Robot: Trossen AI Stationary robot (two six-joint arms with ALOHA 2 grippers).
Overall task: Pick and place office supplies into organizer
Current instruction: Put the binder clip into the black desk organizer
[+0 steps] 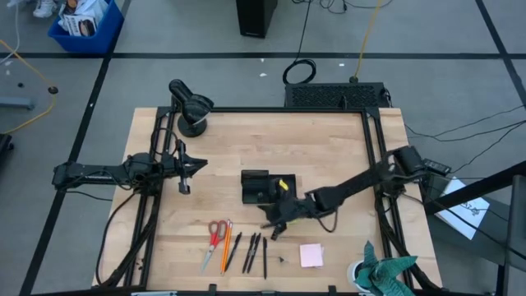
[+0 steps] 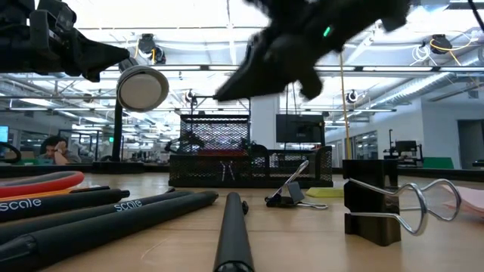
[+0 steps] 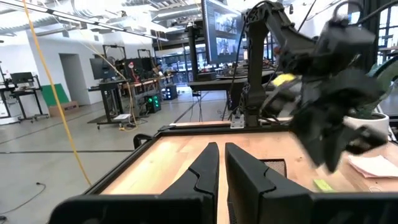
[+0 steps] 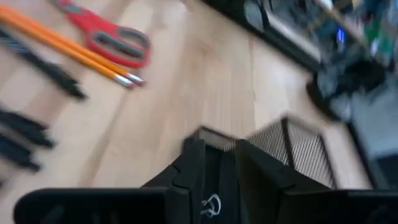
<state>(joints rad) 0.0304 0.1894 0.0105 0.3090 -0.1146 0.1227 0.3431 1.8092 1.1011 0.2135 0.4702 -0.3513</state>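
My right gripper (image 1: 278,224) hung near the black mesh organizer tray (image 1: 256,187); its fingers were slightly parted. The thin black pens (image 1: 251,252) lay unpicked, probably next.

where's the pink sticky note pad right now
In the high view the pink sticky-note pad lies flat near the table's front edge on the right side, right of the black pens and left of the teal cloth.

— Where's the organizer (image 1: 256,187)?
— Mid-table, a black mesh tray; a yellow piece (image 1: 284,184) rests at its right end.
— The supplies?
— Near the front edge: red scissors (image 1: 215,236), orange pencils (image 1: 226,246), black pens (image 1: 251,252), pink pad (image 1: 311,255).
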